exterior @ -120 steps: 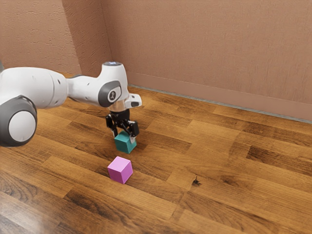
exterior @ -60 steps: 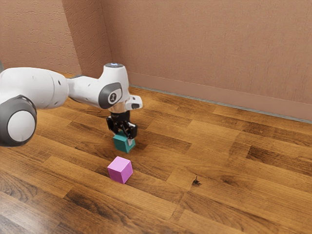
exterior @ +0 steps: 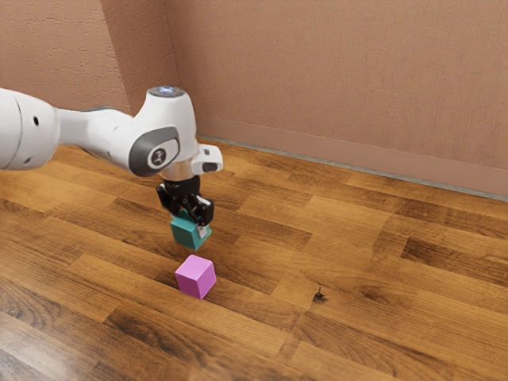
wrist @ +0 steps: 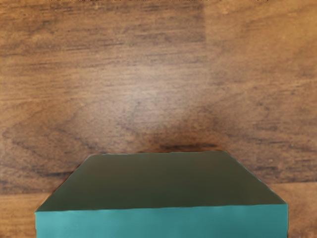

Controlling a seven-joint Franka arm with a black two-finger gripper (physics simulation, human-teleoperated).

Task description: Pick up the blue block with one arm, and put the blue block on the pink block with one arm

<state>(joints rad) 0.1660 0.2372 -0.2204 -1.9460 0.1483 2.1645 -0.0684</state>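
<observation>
The teal-blue block [exterior: 187,233] hangs a little above the wooden floor, held between the black fingers of my gripper [exterior: 190,222], which is shut on it. In the wrist view the same block [wrist: 163,198] sits close under my hand, with its shadow on the boards beneath. The pink block [exterior: 195,276] rests on the floor just in front of and below the held block, a short gap apart from it.
A small dark mark [exterior: 318,296] lies on the floor to the exterior view's right of the pink block. Brown walls [exterior: 341,79] close the scene at the back, with a corner behind my arm. Wooden floor [exterior: 381,302] spreads to the exterior view's right.
My gripper has closed on the blue block and lifted it off the floor, shifting slightly toward the exterior view's left. The pink block has stayed put.
</observation>
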